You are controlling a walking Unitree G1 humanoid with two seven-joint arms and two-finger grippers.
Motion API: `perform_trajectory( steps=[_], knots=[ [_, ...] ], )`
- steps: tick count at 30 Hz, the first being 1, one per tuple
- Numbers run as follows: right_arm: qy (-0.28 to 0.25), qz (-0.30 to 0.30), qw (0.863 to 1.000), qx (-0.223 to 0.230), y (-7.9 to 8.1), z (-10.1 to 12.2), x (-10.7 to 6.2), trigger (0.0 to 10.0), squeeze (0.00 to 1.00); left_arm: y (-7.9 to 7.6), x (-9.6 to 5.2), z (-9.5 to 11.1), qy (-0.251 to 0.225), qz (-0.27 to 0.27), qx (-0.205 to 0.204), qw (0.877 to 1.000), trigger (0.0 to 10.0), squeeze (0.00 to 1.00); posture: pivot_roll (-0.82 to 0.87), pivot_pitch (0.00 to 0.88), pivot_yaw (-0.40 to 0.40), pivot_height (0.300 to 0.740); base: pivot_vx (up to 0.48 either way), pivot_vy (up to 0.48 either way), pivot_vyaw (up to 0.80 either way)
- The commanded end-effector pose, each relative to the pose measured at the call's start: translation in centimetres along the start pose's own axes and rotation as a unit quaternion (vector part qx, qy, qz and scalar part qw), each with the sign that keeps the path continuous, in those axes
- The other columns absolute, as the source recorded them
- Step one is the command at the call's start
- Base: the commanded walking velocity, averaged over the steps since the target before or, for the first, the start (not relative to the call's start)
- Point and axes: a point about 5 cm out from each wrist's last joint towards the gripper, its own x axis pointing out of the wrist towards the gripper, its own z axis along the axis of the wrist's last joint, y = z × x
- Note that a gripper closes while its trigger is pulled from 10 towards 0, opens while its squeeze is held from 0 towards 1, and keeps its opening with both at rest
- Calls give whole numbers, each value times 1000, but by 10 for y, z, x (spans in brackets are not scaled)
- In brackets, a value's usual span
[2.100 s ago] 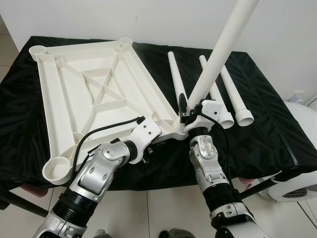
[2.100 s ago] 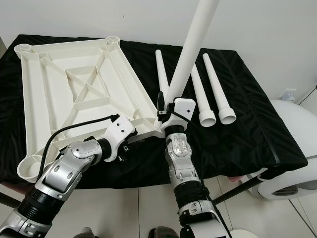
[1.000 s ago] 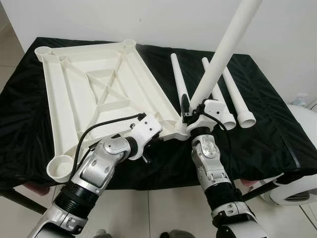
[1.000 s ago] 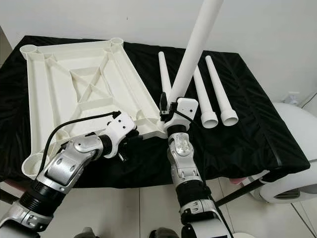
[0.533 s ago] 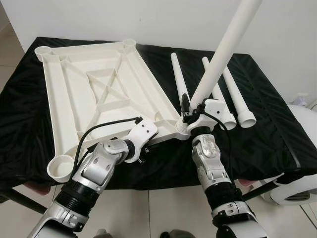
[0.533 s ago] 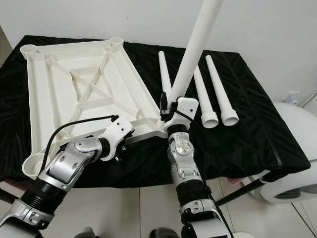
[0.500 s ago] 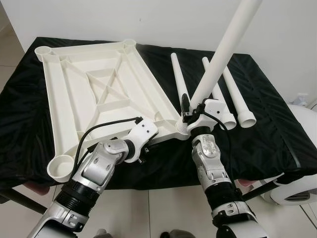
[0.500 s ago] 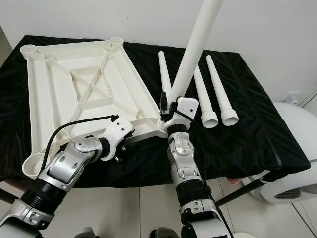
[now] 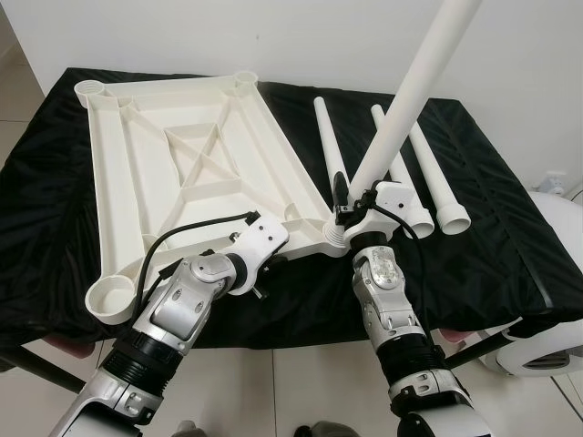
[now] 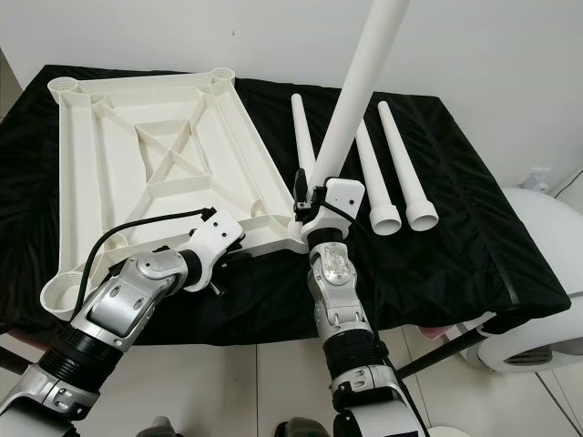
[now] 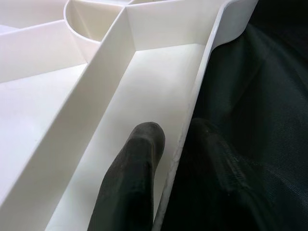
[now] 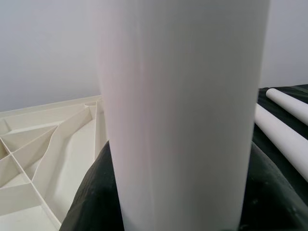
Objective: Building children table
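Observation:
The white ribbed tabletop (image 9: 102, 182) lies upside down on the black cloth. My left gripper (image 9: 276, 257) is shut on its near rim; in the left wrist view one black finger (image 11: 132, 178) sits inside the rim wall (image 11: 192, 106) and the other outside it. My right gripper (image 9: 351, 208) is shut on a long white leg (image 9: 405, 100). That leg stands tilted with its foot at the tabletop's near right corner socket. In the right wrist view the leg (image 12: 178, 110) sits between the dark fingers (image 12: 91, 202).
Three loose white legs (image 9: 435, 177) lie side by side on the black cloth (image 9: 492, 209) to the right of the tabletop. A white rounded appliance (image 9: 556, 346) and a dark bar (image 9: 474, 344) stand off the table's right front corner. A white wall is behind.
The tabletop has turned a little, its far end swinging to the right, with my left gripper still on its near rim. The held leg and the loose legs have stayed put.

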Motion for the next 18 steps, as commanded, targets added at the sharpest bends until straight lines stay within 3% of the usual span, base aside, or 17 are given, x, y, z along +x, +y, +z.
perform_trajectory(
  steps=[1, 12, 18],
  knots=[
    [129, -55, 990, 0, -28, -47, -25, 10000, 0, 1, 0, -18, 46, 1, -2, 999, 10000, 0, -4, 64, -48, 740, 0, 0, 0],
    [113, -83, 990, 6, -34, -42, -23, 10000, 0, -4, -2, -13, 33, -21, -3, 999, 10000, 0, 0, 60, -51, 740, 0, 0, 0],
    [101, -141, 985, 16, -39, -39, -22, 10000, 0, -7, -3, -12, 30, -27, -4, 999, 10000, 0, 7, 57, -55, 740, 0, 0, 0]
  ],
)
